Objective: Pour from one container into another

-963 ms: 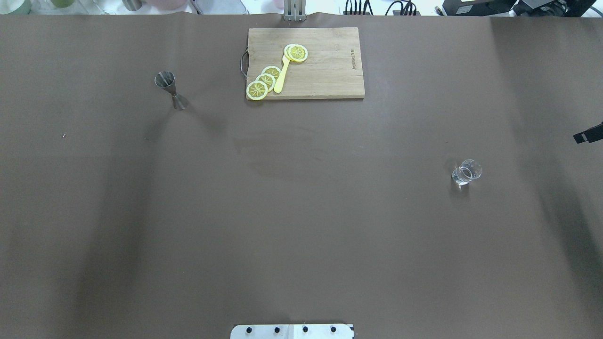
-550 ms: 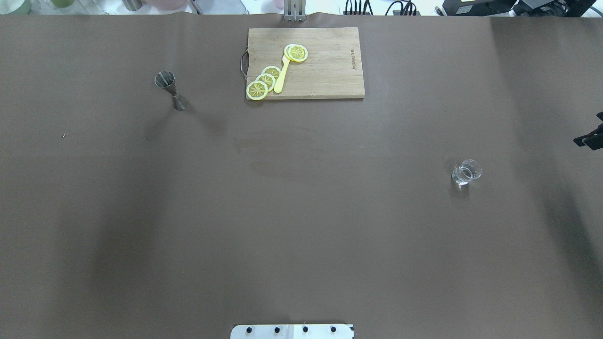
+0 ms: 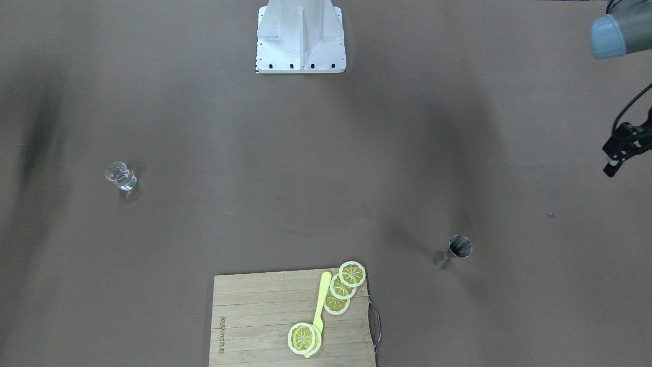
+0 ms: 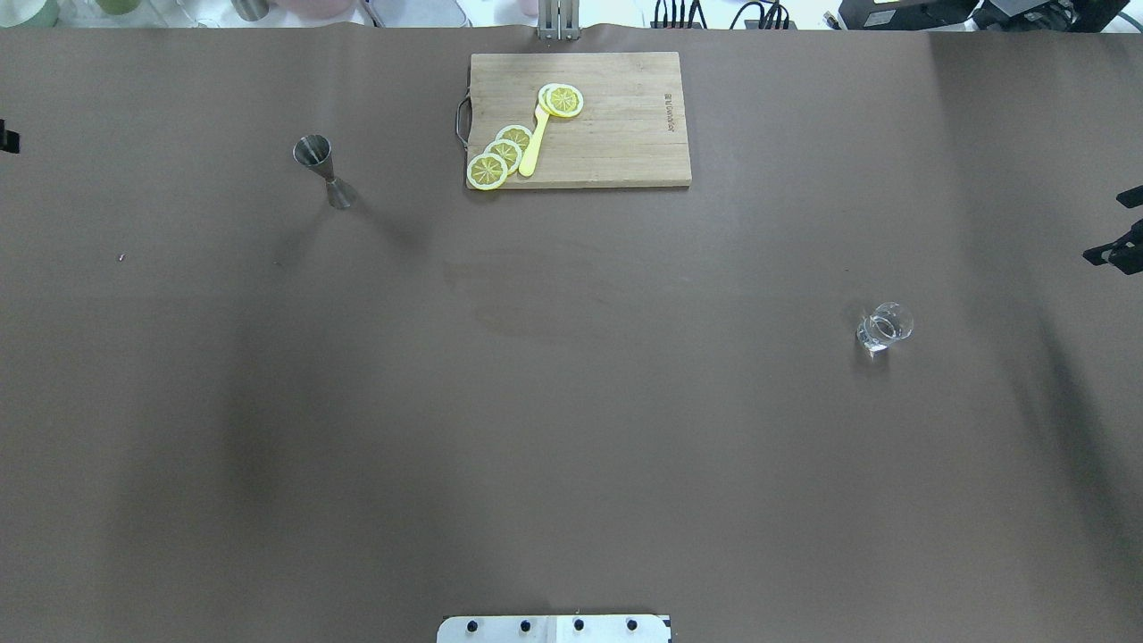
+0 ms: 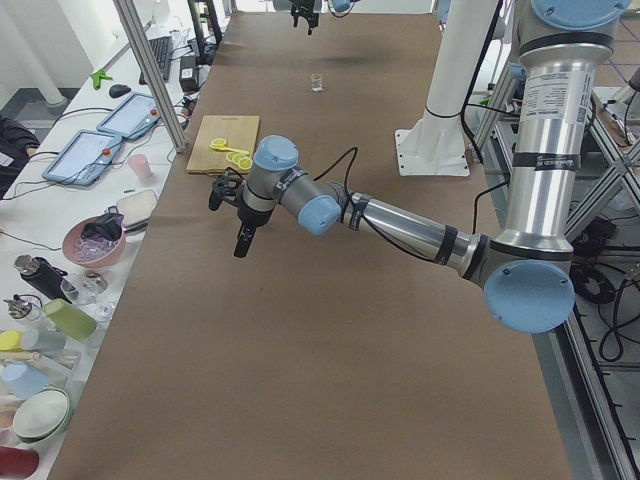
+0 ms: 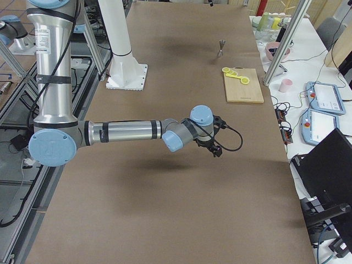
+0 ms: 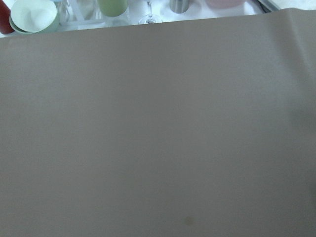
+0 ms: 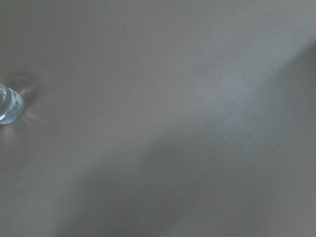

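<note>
A steel jigger (image 4: 321, 170) (image 3: 456, 251) stands upright at the far left of the brown table. A small clear glass (image 4: 884, 327) (image 3: 119, 177) stands at the right; it also shows at the left edge of the right wrist view as the glass (image 8: 7, 106). My left gripper (image 3: 619, 153) (image 5: 228, 220) hovers at the table's left edge, open and empty, well short of the jigger. My right gripper (image 4: 1123, 228) enters at the right edge, fingers apart, empty, to the right of the glass.
A wooden cutting board (image 4: 625, 134) with lemon slices (image 4: 500, 154) and a yellow knife (image 4: 534, 143) lies at the far middle. The robot's base plate (image 4: 554, 628) is at the near edge. Cups and bowls (image 7: 29, 15) crowd a side table beyond the far edge, at the left.
The right gripper has come further into view at the right edge, a second finger now showing. A tip of the left gripper has appeared at the left edge. Jigger and glass have not moved.
</note>
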### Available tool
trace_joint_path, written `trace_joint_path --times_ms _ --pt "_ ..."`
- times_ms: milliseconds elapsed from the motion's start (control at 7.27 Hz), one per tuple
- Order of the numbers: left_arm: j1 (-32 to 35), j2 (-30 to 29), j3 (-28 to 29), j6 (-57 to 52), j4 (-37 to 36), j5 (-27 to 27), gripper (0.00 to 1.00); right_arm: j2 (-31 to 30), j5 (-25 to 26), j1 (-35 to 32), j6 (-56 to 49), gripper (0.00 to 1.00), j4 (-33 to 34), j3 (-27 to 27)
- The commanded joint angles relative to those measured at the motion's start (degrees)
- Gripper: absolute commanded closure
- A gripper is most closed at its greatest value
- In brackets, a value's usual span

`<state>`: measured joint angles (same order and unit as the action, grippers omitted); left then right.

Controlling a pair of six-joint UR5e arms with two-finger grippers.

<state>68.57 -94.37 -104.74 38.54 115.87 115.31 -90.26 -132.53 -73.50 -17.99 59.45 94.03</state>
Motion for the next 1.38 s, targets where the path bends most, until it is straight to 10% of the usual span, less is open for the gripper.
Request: trace_joint_path --times_ms 0,550,1239 --pt "-11.5 -2.6 1.8 9.2 7.1 -12.7 0.03 2.0 -3.0 1.4 0.7 0.0 -0.1 -0.5" --pt "-23.5 -15.4 17.3 17.0 19.4 -34.8 0.03 1.5 -4.8 2.8 7.2 0.0 -5.5 -7.1" --pt "-29.4 -16.5 19.7 22.3 24.8 -52.7 0.04 2.7 -6.7 7.8 12.4 0.0 -15.6 -8.9"
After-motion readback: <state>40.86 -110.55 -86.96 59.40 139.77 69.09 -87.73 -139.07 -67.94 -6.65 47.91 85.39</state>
